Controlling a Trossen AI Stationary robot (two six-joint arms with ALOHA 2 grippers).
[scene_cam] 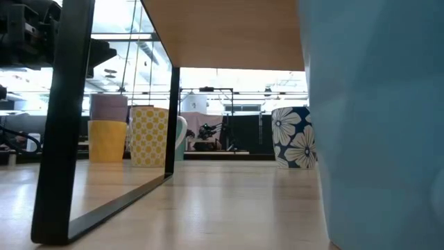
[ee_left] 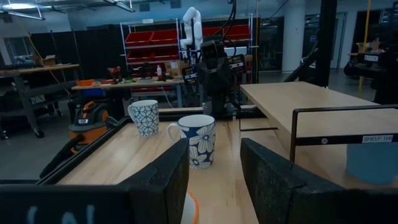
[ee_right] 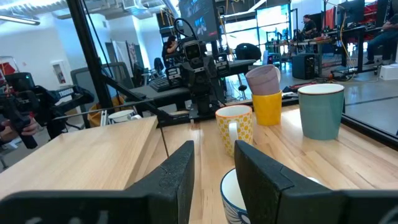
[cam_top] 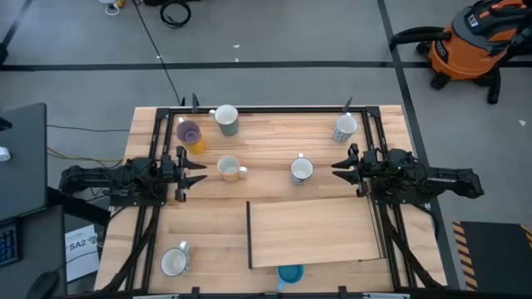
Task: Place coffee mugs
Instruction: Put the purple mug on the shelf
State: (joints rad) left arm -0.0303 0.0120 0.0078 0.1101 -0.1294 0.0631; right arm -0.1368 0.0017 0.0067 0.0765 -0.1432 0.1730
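Several coffee mugs stand upright on the wooden table. A purple mug sits inside an orange one at the far left, next to a teal mug. A patterned mug stands far right, a white one near left and a blue one at the near edge. My left gripper is open, level and raised, facing the yellow-dotted mug. My right gripper is open and level, facing the blue-flowered mug. Neither gripper touches a mug.
A low wooden shelf on a black frame stands at the near middle and right of the table. Black rails run along the far edge and both sides. Bare tabletop lies between the two middle mugs and the far row.
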